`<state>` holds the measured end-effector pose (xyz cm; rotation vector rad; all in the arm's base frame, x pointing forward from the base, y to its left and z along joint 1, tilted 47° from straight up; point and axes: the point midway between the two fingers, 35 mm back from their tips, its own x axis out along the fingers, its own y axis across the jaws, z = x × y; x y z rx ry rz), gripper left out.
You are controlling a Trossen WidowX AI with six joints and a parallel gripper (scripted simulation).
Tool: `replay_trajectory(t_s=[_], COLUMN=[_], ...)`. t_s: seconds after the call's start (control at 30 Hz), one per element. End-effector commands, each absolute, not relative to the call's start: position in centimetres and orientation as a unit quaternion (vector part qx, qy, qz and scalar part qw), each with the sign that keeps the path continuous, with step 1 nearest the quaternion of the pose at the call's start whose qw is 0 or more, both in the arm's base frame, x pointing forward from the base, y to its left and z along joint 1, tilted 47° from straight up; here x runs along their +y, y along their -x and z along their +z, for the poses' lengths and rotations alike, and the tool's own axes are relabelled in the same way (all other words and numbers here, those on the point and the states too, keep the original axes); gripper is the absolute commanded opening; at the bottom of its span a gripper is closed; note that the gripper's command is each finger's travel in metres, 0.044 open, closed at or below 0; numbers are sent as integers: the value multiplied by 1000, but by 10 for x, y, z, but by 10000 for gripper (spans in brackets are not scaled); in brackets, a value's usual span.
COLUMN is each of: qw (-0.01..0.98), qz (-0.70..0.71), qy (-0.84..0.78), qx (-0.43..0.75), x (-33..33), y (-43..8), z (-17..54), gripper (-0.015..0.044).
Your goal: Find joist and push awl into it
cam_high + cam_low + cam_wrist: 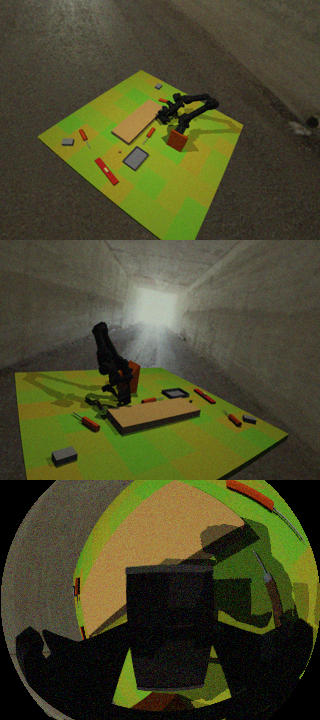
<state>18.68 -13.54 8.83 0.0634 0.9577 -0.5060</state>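
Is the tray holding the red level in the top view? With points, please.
No, the red level (106, 171) (204, 396) lies on the mat (152, 184) (160, 449), apart from the tray (135, 158) (175, 393).

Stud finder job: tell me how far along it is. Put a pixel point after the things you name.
Nothing looks finished: the tray (135, 158) (175, 393) holds no stud finder, and no hole shows in the panel (138, 121) (155, 412). In hand: the gripper (171, 626) is shut on a dark block, probably the stud finder. Left: finding the joist, traying the finder, awl work.
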Motion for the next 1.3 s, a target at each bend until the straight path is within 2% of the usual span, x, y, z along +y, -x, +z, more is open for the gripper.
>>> replay_trajectory(t_s=[0.0, 1.27], qw=[859, 872], qz=[-230, -164], qy=[-34, -88], qx=[456, 453], x=[-134, -137], y=[-188, -186], z=[89, 87], gripper=[0, 0])
